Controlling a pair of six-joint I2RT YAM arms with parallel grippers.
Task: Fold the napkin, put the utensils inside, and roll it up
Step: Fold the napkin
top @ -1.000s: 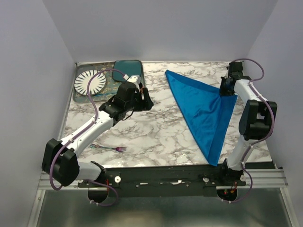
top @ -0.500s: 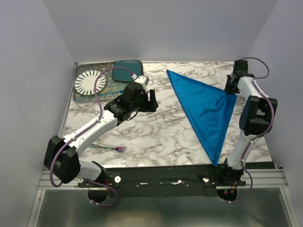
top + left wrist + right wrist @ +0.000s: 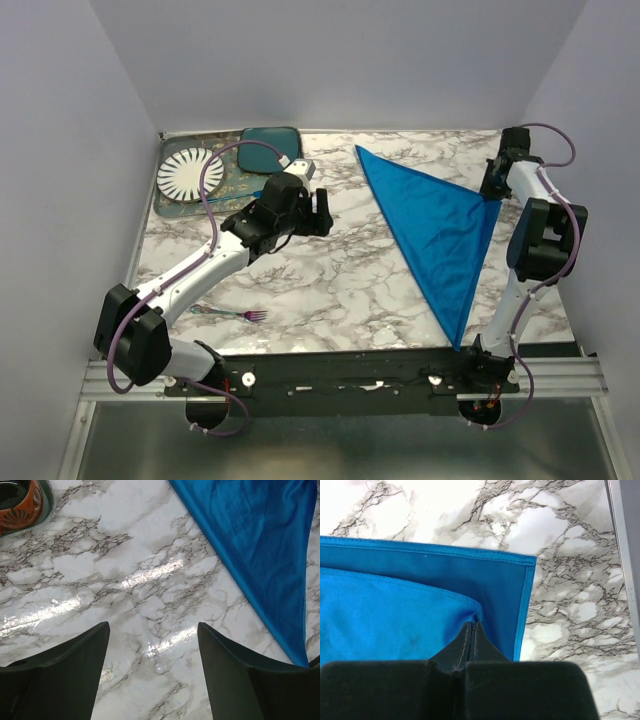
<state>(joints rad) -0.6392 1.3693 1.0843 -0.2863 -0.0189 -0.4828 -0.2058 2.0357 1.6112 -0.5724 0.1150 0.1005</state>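
Soft, even light fills the overhead view, leaving only faint shadows on the marble desk; the picture is sharp. In the left wrist view, white glare streaks cross the glossy surface from 9 o'clock toward the centre, and the left pincer at 6 o'clock reads near-black, its detail lost. In the right wrist view the napkin is vivid and crisp, while the right pincer at 6 o'clock is dark and slightly soft.

Looks like a lab test booth: plain pale walls left, right and far, marble-patterned table, metal rail along the near edge
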